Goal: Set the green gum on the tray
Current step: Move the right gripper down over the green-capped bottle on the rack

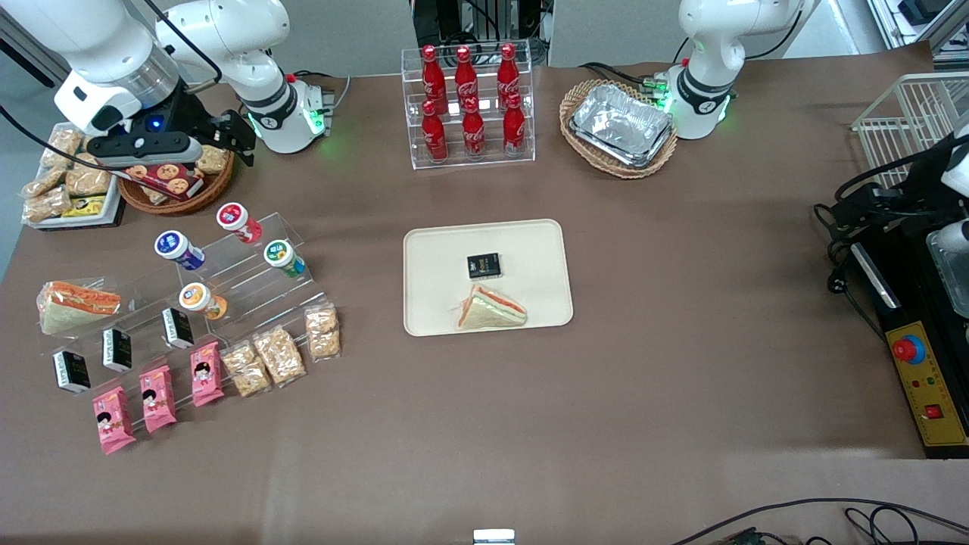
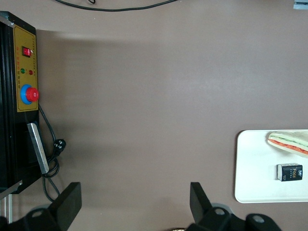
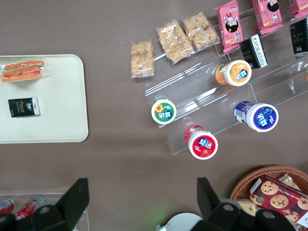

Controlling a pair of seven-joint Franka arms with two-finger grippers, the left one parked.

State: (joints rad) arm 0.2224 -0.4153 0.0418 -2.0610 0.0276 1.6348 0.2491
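Cookies fill the wicker basket [image 1: 198,195] under my gripper [image 1: 241,135], fingers spread wide, holding nothing. Next, green gum [image 1: 284,257] lies on the acrylic steps [image 1: 250,284]. Then the tray [image 1: 435,303] holds a black box [image 1: 484,266] and a sandwich [image 1: 490,309].

lab | mock shop table | emergency-stop box [image 1: 928,386] | snack display [image 1: 227,288]

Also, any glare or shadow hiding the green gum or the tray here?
Front view: even light, green gum legible on the shiny acrylic stand, tray unshaded, open gripper raised above the cookie basket. Right wrist view: stand edges glint, gum lid clear.
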